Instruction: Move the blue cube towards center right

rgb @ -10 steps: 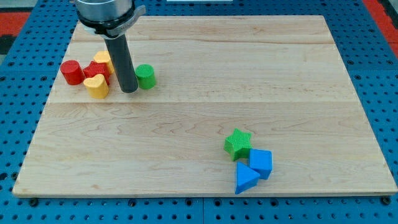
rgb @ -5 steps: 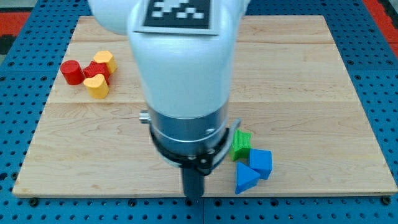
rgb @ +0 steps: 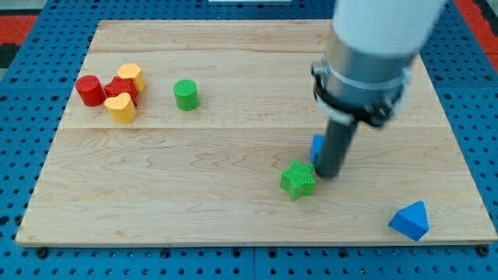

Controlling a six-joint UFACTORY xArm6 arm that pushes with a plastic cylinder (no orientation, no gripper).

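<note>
Blue cube [rgb: 317, 145] touching my tip [rgb: 327, 174], beside green star [rgb: 298, 179].

Pale striped wooden board [rgb: 233, 148] on a blue pegboard table [rgb: 15, 117]. Blocks: green star [rgb: 298, 179], green cylinder [rgb: 185, 94], red cylinder [rgb: 89, 90], yellow heart [rgb: 120, 108], blue cube [rgb: 317, 147], blue triangular block [rgb: 410, 220].

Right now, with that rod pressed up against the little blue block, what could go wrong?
My tip sits at the blue cube's right side, hiding most of it, so a push from here would likely send it left, not right. The green star lies just below-left of my tip and could get nudged along. The blue triangular block already sits near the board's bottom-right edge; a stray sweep might knock it off.
</note>
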